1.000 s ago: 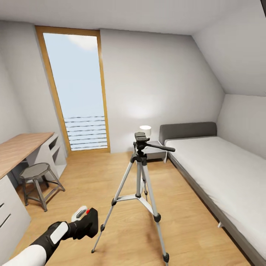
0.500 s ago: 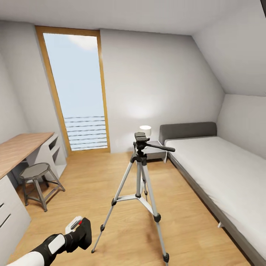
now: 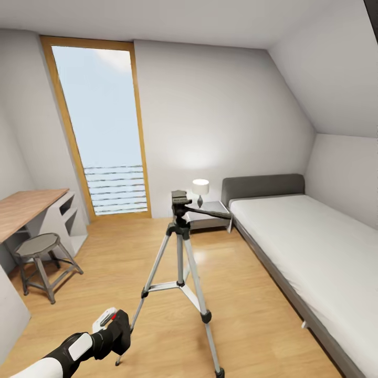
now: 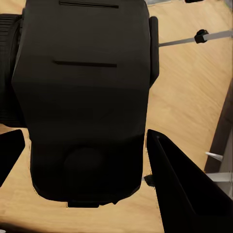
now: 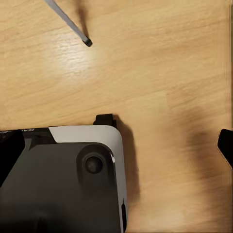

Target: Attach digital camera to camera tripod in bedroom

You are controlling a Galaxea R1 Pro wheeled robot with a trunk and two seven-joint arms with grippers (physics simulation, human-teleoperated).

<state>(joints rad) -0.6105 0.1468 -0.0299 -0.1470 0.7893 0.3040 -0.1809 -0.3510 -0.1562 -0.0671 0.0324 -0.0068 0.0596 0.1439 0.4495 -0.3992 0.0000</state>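
Carrying the digital camera (image 3: 119, 326) clamped in its left gripper (image 3: 116, 331) low at the near left, the robot faced the camera tripod (image 3: 180, 257), which stood mid-floor in the bedroom with its black head well above the held camera and its pan handle pointing right toward the bed (image 3: 310, 247). A raise from so low could clip 1 of the 3 splayed legs and topple the stand, or a tilted camera could miss the head plate. In the left wrist view the camera (image 4: 82, 97) hid the fingertips and the contact; whether the left gripper was clenched or released could not be told.
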